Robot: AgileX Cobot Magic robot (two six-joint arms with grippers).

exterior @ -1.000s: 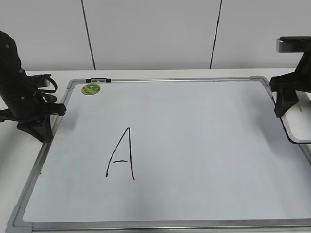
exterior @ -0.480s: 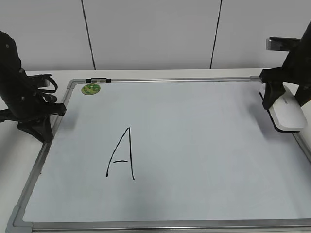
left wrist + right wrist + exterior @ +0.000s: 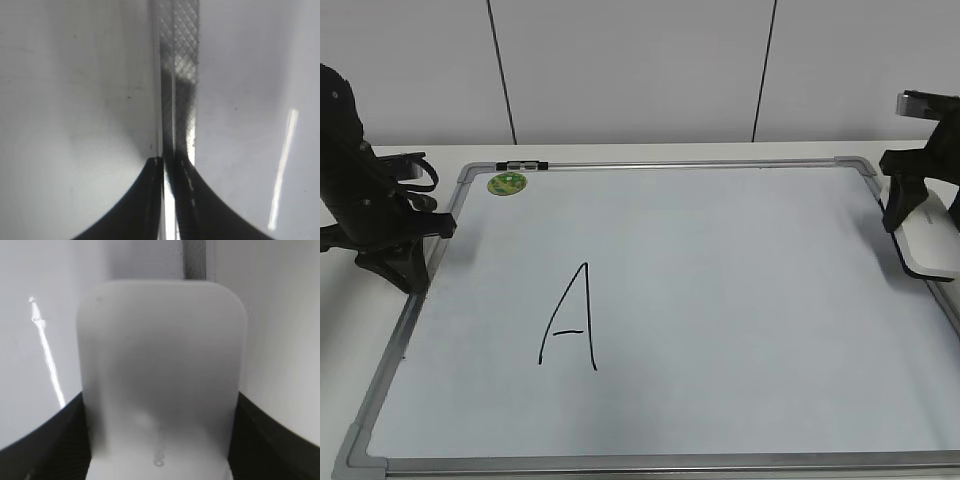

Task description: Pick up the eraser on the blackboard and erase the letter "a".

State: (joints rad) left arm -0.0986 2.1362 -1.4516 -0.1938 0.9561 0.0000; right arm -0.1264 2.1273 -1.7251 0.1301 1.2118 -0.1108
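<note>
The blackboard (image 3: 720, 250) is a white board in a grey frame lying flat on the table. A large black capital "A" (image 3: 570, 320) is written on its left half. No small letter "a" shows in any view. My right gripper (image 3: 918, 205) is at the board's right edge, shut on the white eraser (image 3: 932, 248), whose dark base is held above the frame. In the right wrist view the eraser (image 3: 160, 355) fills the space between my right gripper's fingers (image 3: 160, 407). My left gripper (image 3: 395, 262) is shut and empty over the left frame rail (image 3: 182, 75), as the left wrist view (image 3: 170, 161) shows.
A small round green magnet (image 3: 506, 184) sits at the board's far left corner. A short black piece (image 3: 522, 165) lies on the top frame rail beside it. White table surface surrounds the board, and a white wall stands behind.
My right gripper with the eraser moved left and inward onto the board's right edge, then back right toward the frame. The left arm has not moved.
</note>
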